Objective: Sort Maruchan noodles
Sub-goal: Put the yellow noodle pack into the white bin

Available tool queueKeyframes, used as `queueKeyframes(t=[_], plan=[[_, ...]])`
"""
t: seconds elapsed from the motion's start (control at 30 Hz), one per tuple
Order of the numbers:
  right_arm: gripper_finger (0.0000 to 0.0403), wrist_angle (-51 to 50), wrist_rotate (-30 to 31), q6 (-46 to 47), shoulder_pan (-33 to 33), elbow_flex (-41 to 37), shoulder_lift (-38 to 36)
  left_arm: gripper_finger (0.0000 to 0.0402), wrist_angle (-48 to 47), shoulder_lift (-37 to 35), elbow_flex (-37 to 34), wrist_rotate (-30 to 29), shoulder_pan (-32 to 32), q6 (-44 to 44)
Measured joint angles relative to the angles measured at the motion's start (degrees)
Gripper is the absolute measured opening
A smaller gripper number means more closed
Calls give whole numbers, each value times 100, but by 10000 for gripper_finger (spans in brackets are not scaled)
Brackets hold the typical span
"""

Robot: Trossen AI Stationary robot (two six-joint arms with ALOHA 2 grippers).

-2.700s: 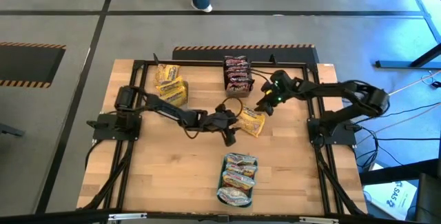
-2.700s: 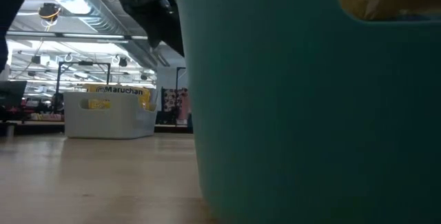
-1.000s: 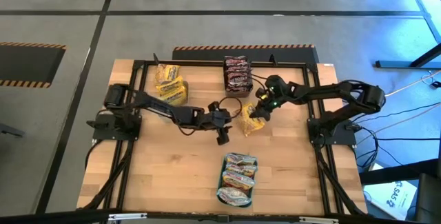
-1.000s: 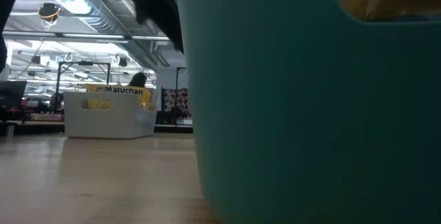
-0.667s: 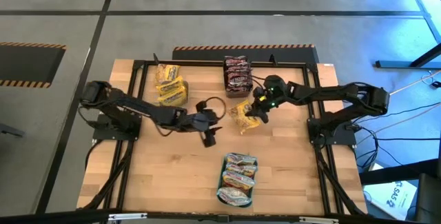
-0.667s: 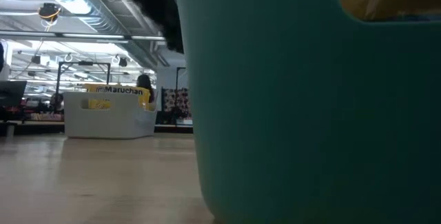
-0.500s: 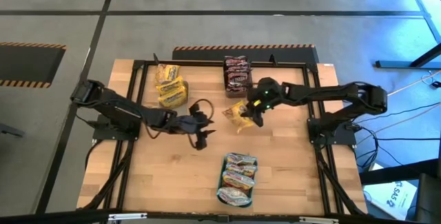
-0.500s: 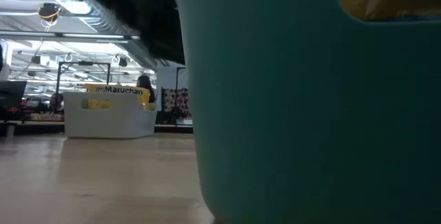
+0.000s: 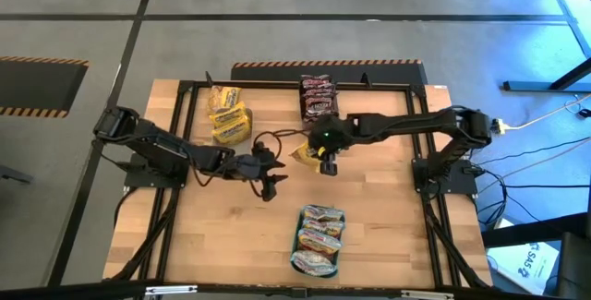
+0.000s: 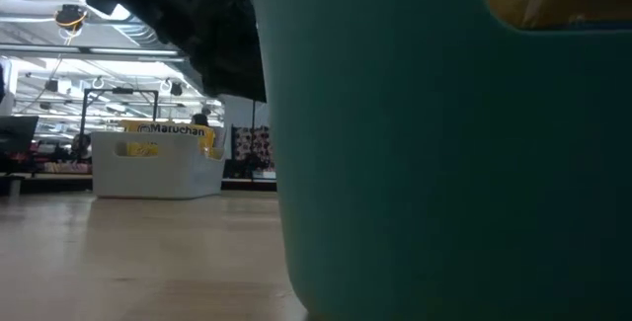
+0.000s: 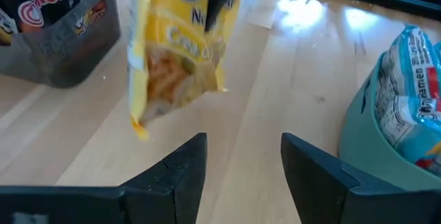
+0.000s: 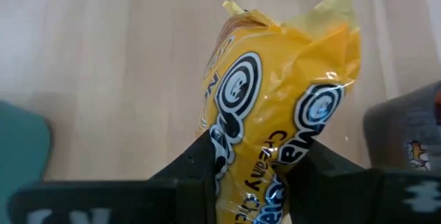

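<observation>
A pale plastic tub (image 9: 227, 115) at the wooden table's (image 9: 222, 235) far left holds about three yellow flat noodle packets (image 9: 231, 125). The left gripper (image 9: 269, 182), fingers apart and empty, hovers mid-table. Just right of it, the right gripper (image 9: 325, 162) pinches one yellow noodle packet (image 9: 306, 153), dangling above the table. Behind sits a grey tub of dark brown-red packets (image 9: 317, 97). One teal rectangular tray (image 9: 297, 241) near the front holds four pale packets (image 9: 319, 235).
</observation>
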Motion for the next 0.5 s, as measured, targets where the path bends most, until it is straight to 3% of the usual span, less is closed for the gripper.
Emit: queueKeyframes(t=[0.3,0.5], plan=[[101,-68,54,-126,143,78,312,237,151,0,174,44,371,49],[101,197,35,-283,226,78,430,251,319,70,219,-8,703,201]])
